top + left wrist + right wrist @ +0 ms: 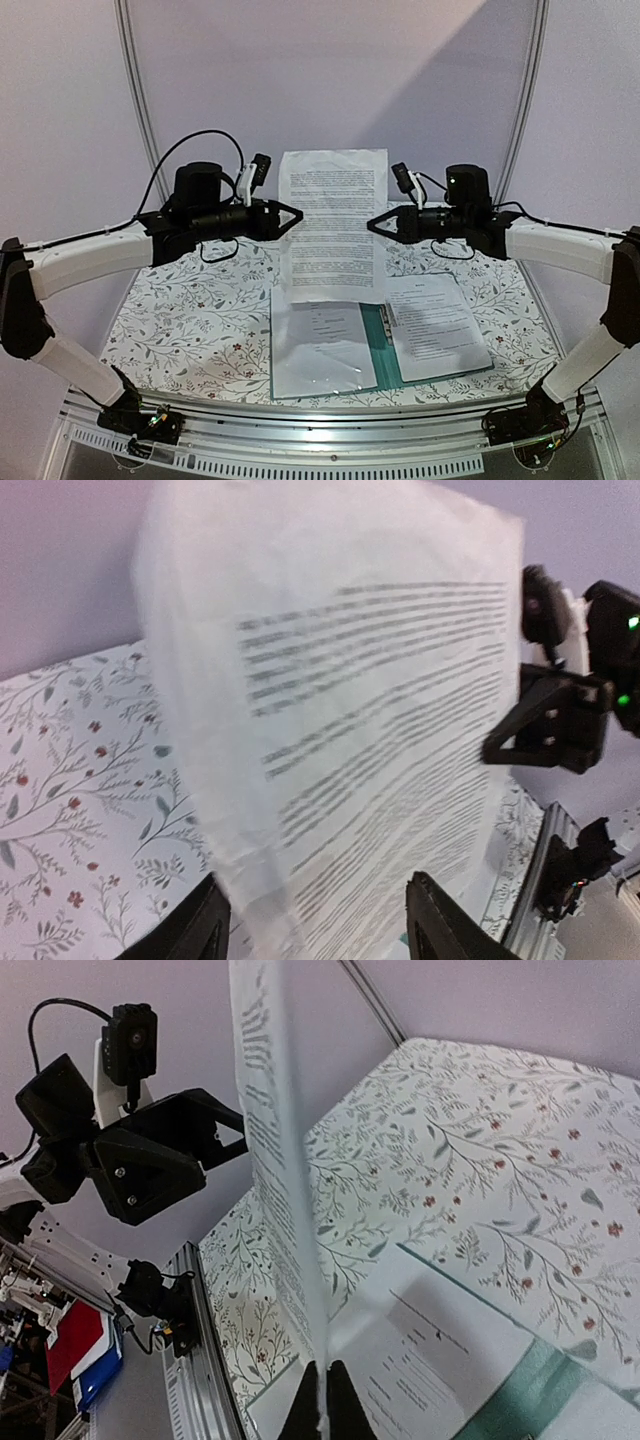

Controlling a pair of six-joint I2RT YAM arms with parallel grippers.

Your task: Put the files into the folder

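Lilac walls stand behind the flowered worktop (180, 320), where the folder (379, 350) lies open near the front edge, with printed pages on both halves. One sheet (333, 225) hangs upright in the air above it. The right gripper (324, 1410) pinches one side edge in its jaws; the left gripper (318, 930) has its jaws spread at the other edge. The paper looks light and floppy, so an edge pinch and slow lowering seem wise; both sides offer room.
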